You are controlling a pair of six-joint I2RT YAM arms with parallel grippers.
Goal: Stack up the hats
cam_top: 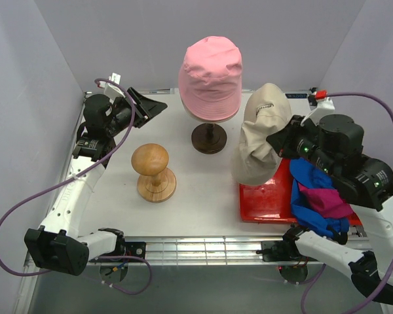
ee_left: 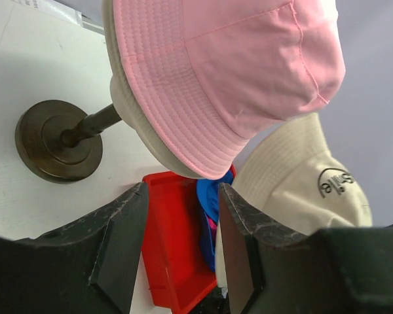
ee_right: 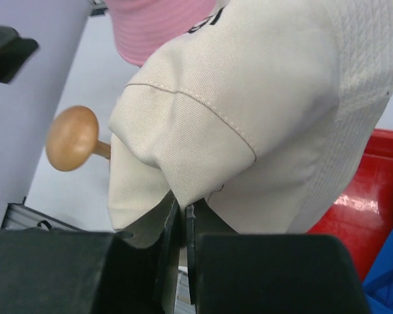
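**Right gripper point(ee_right: 181, 216) pinching the beige hat point(cam_top: 259, 134) at the far left corner of the red tray point(cam_top: 265, 199).**
Its fingers were closed tight on a fold of the hat's fabric, holding the hat up off the white table point(cam_top: 203, 180). The left gripper point(ee_left: 183, 196) stood about half open and held nothing, pointing at the pink hat point(cam_top: 211, 77) on its stand point(cam_top: 208, 139). The blue cap point(cam_top: 311, 196) and magenta cap point(cam_top: 331, 203) lay in the tray. A wooden block point(cam_top: 154, 171) stood left of centre, with bare table between it and the tray. Grey walls enclosed three sides.
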